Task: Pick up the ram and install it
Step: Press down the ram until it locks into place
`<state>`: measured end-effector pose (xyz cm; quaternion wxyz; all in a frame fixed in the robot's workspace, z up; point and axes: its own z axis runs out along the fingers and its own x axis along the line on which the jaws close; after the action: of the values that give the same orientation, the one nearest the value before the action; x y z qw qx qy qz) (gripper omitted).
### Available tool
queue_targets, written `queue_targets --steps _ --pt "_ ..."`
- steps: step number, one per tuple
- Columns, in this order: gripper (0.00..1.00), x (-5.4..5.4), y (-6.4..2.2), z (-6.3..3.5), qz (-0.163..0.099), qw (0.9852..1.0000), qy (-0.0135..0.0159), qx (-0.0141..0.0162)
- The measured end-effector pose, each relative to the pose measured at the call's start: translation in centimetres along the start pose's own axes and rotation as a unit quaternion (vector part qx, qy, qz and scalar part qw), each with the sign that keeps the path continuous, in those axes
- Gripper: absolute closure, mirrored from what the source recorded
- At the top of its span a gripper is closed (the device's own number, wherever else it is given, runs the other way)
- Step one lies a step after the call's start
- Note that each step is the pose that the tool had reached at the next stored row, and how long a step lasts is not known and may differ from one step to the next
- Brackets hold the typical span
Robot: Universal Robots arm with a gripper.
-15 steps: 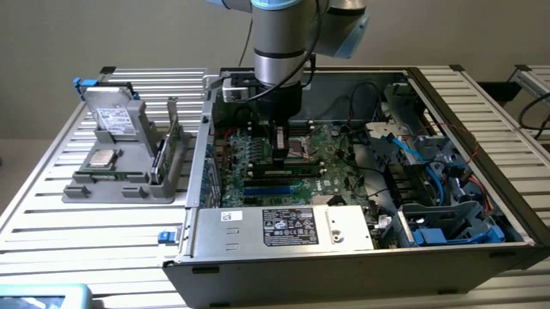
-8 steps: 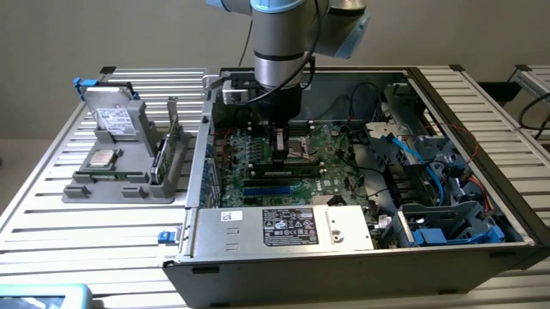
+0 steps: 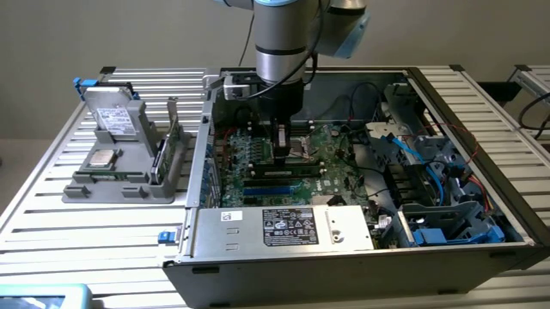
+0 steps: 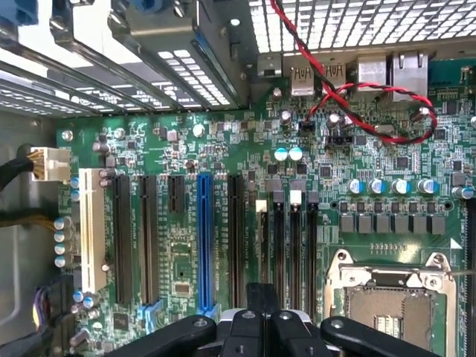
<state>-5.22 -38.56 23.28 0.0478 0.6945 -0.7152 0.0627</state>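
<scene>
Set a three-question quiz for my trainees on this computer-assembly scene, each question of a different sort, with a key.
1. True or false: the tool hangs over the grey parts holder outside the computer case.
2. Multiple choice: among the black slots of the motherboard, one long slot has another colour. Which? A red, B blue, C yellow.
3. Short answer: in the exterior view, on which side of the case does the grey parts holder stand?
Key: 1 false, it is inside the case, over the motherboard. 2 B. 3 the exterior view's left.
</scene>
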Motion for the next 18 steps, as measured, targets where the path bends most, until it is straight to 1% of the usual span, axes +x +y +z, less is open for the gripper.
queue_targets --steps 3,7,10,11,18 --pt "0.89 0.1 -0.56 -0.42 0.0 1.0 0.0002 -0.0001" --pt "0.89 0.1 -1.44 -0.7 0.0 1.0 0.0002 -0.0001" --pt "0.89 0.1 -2.26 -0.92 0.0 1.0 0.0001 -0.0001" --pt "0.89 0.1 -2.4 -0.95 0.0 1.0 0.0001 0.0" --pt "0.89 0.1 -2.5 -0.97 0.0 1.0 0.0002 -0.0001"
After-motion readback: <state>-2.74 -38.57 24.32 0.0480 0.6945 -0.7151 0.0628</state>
